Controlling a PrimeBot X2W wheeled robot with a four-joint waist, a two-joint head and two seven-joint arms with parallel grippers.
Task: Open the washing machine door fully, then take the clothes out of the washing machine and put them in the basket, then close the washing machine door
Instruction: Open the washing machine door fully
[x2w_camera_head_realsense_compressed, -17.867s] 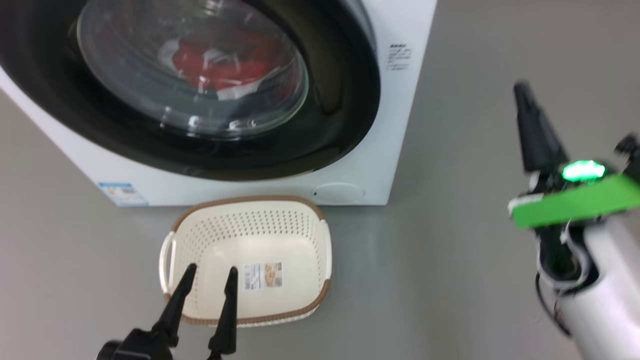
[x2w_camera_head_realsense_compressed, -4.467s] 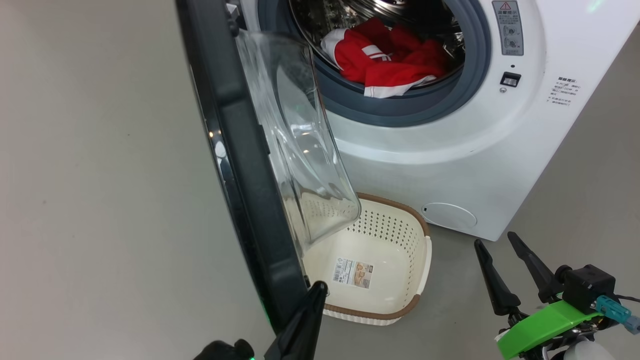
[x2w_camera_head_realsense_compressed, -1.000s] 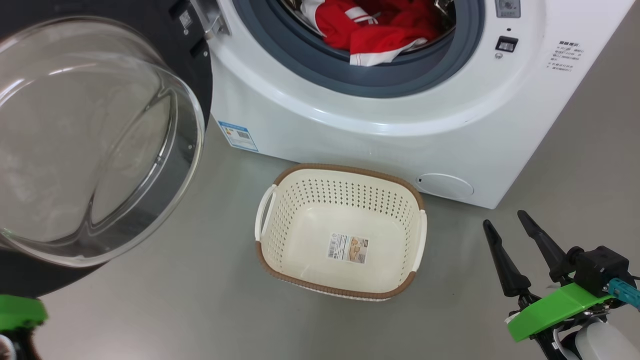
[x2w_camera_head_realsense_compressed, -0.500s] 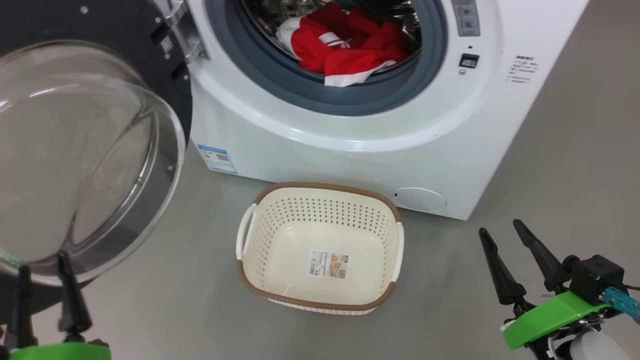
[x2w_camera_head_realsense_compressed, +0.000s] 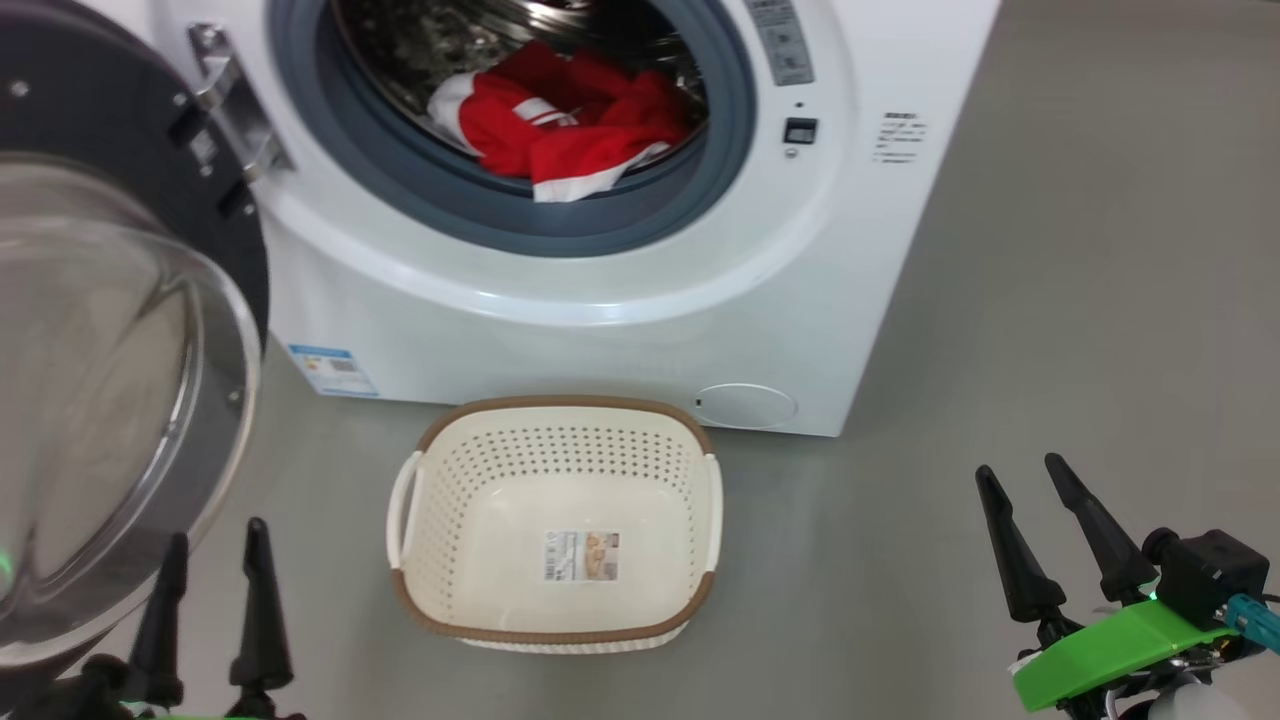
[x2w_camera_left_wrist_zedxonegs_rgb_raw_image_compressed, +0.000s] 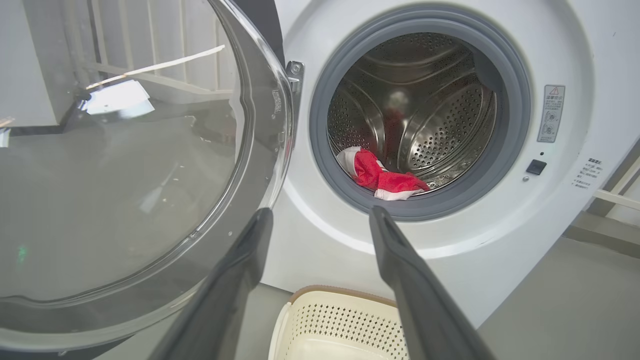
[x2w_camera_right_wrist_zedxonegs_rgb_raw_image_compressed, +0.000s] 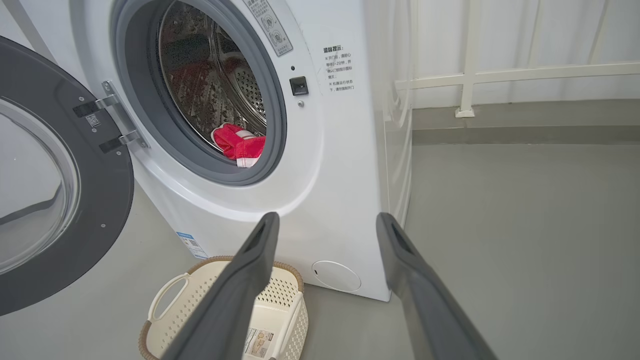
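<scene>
— What's on your left?
— The washing machine door stands wide open. Your left tool is below it, fingers spread, holding nothing.
— And the clothes?
— In the drum of the washing machine, at its front lip. The basket sits on the floor just before the machine. Your right tool is at the far right, also spread and empty.
</scene>
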